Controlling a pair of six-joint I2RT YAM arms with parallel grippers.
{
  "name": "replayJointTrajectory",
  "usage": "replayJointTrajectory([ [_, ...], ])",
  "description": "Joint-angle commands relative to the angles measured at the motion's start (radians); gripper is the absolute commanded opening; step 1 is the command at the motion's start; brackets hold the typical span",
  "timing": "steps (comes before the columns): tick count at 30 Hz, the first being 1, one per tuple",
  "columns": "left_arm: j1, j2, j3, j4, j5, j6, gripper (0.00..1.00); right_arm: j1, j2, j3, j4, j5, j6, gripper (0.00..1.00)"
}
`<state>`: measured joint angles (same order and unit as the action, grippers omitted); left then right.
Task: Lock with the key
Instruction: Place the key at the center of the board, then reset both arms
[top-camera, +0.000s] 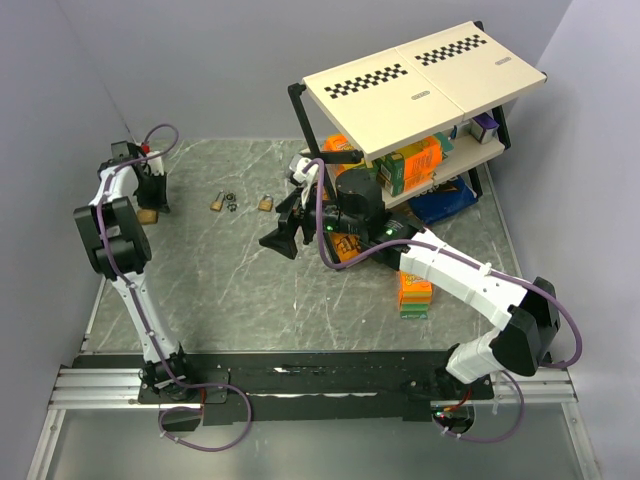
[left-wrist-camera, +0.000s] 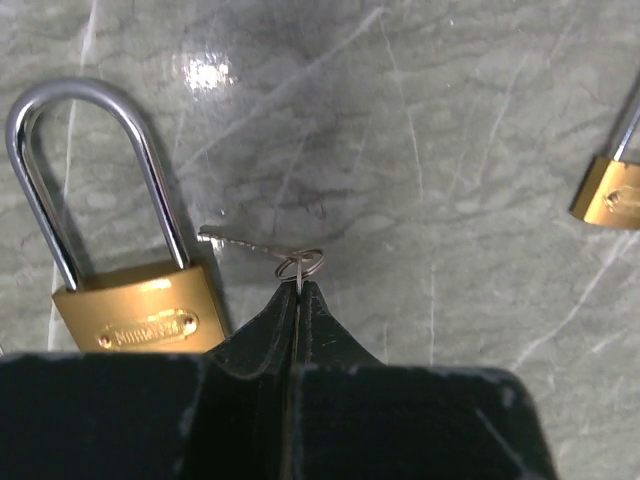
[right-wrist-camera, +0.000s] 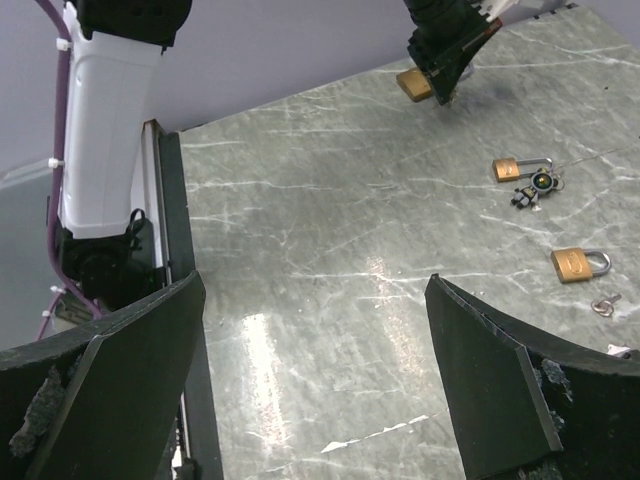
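Observation:
My left gripper is shut on a small silver key, pinched at its ring, with the blade pointing left. The key tip is close to the shackle of a brass padlock lying on the table just left of the fingers. In the top view the left gripper is at the far left beside that padlock. My right gripper is open and empty above bare table; in the top view it is near the middle. The right wrist view shows the left gripper far off.
Two more brass padlocks and a small keychain charm lie at mid-table. One of these padlocks shows in the left wrist view. A loose key ring lies near them. A shelf with boxes stands at back right, and an orange box lies on the table.

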<state>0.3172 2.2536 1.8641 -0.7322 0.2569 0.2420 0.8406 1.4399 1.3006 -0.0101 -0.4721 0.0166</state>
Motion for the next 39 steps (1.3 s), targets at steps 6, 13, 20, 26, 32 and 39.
replayJointTrajectory([
  [6, 0.005, 0.021, 0.02, -0.001, 0.05, 0.002, 0.05, -0.008, -0.035, 0.005, 0.015, 0.001, -0.009, 1.0],
  [13, 0.003, -0.045, -0.071, 0.005, 0.045, 0.04, 0.36, -0.009, -0.041, -0.006, 0.015, 0.003, -0.009, 1.0],
  [20, 0.002, -0.118, -0.026, -0.032, 0.062, 0.048, 0.48, -0.008, -0.041, 0.005, 0.015, -0.01, -0.009, 0.99],
  [26, -0.036, -0.26, -0.032, -0.082, 0.094, 0.071, 0.6, -0.008, -0.056, 0.002, 0.015, 0.0, -0.04, 1.0],
  [32, -0.061, -0.439, -0.077, -0.121, 0.194, 0.077, 0.96, -0.011, -0.09, 0.0, 0.015, 0.007, -0.072, 1.0],
  [39, -0.095, -0.661, -0.147, -0.133, 0.287, 0.013, 0.96, -0.011, -0.134, -0.006, -0.031, -0.051, -0.118, 1.0],
])
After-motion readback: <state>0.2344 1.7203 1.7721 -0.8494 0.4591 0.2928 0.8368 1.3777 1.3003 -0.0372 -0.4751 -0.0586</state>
